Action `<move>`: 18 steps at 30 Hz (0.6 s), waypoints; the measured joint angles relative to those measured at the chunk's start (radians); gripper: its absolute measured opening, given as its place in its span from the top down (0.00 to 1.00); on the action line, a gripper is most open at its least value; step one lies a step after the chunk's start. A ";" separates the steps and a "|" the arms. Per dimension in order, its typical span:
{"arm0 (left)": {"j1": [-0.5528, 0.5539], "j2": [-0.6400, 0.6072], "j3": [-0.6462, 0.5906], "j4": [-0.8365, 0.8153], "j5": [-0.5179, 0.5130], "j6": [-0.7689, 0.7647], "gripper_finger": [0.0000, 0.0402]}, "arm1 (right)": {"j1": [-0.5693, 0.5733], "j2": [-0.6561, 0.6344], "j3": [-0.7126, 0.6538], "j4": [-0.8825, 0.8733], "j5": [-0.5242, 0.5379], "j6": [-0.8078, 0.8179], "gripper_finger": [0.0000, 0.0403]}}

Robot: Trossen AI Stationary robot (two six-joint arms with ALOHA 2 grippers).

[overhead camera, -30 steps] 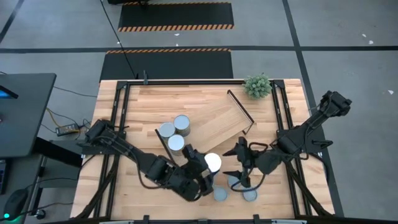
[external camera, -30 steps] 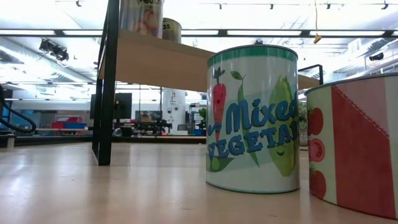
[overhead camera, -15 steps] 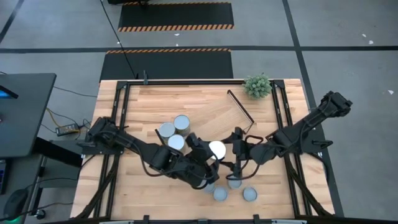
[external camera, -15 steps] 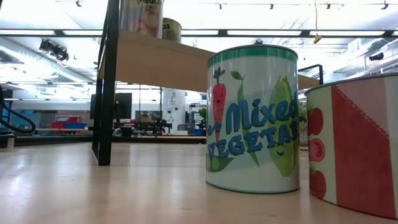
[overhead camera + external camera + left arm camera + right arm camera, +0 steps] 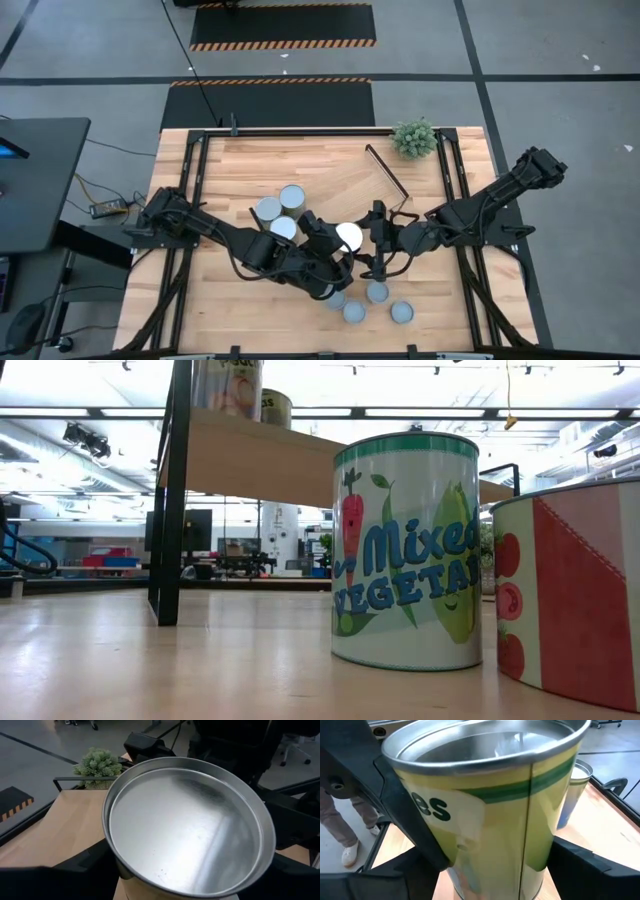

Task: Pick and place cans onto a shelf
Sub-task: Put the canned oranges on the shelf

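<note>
Left gripper, fingers clamped on a white-topped can lifted near table centre, beside the shelf. Right gripper sits close alongside; its fingers are part shut around the can. The can looks rigid, smooth-walled, probably slippery: grasp mid-wall.

Two matte black jointed arms, looped black cables, black angular tool fingers, no visible markings.

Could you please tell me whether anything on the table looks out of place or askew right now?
Nothing looks spilled or damaged. The one oddity is the shelf: it lies skewed across the table rather than square to its edges. Both the left gripper and the right gripper crowd one can.
</note>
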 joint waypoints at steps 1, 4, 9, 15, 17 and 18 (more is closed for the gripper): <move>0.000 0.000 0.000 0.000 0.001 0.000 0.25 | 0.000 0.000 0.000 0.000 0.000 0.000 0.21; 0.001 0.000 0.000 -0.004 0.015 0.006 0.25 | 0.000 0.000 0.000 -0.004 0.002 0.000 0.21; 0.009 0.000 0.000 -0.039 0.049 -0.005 0.17 | -0.001 0.002 0.000 -0.020 -0.001 -0.008 0.21; 0.004 -0.028 -0.001 -0.074 0.074 0.038 0.02 | 0.000 0.000 0.000 -0.031 -0.020 -0.004 0.21; 0.004 -0.046 -0.001 -0.081 0.075 0.048 0.02 | -0.001 -0.008 0.000 -0.035 -0.019 -0.005 0.21; 0.004 -0.055 -0.001 -0.092 0.076 0.049 0.02 | -0.002 -0.014 0.000 -0.034 -0.017 -0.007 0.21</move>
